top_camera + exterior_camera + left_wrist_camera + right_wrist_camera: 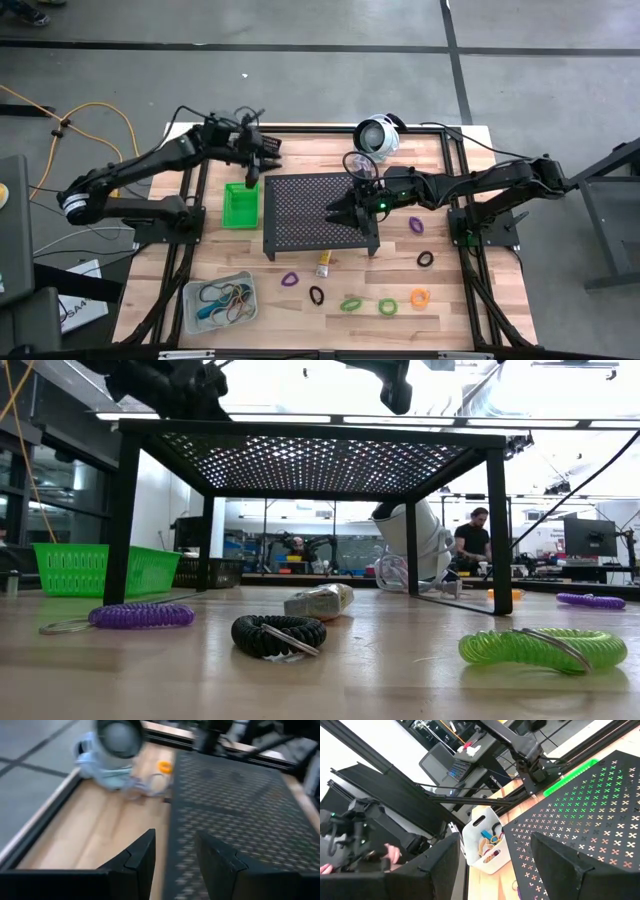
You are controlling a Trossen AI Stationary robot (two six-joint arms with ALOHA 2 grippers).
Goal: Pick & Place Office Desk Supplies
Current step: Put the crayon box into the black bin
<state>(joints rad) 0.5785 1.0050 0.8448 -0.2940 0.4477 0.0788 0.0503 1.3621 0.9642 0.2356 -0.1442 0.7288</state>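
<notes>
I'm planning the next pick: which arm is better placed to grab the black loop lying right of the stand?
Probably the right: its open gripper hangs over the stand, nearer the black loop. The left gripper is near the stand's far left corner.

Black perforated stand (317,211) on the wooden counter (440,310), four legs down, mesh top level. Round white-and-silver device (377,135) just beyond the stand's far right corner, cable (357,162) coiled between the two. Orange cord (92,125) on the grey floor (300,85), well left of the stand. Seen under the stand in the low view: a seated person (472,541) in dark clothes, monitor (590,537) beside.
</notes>
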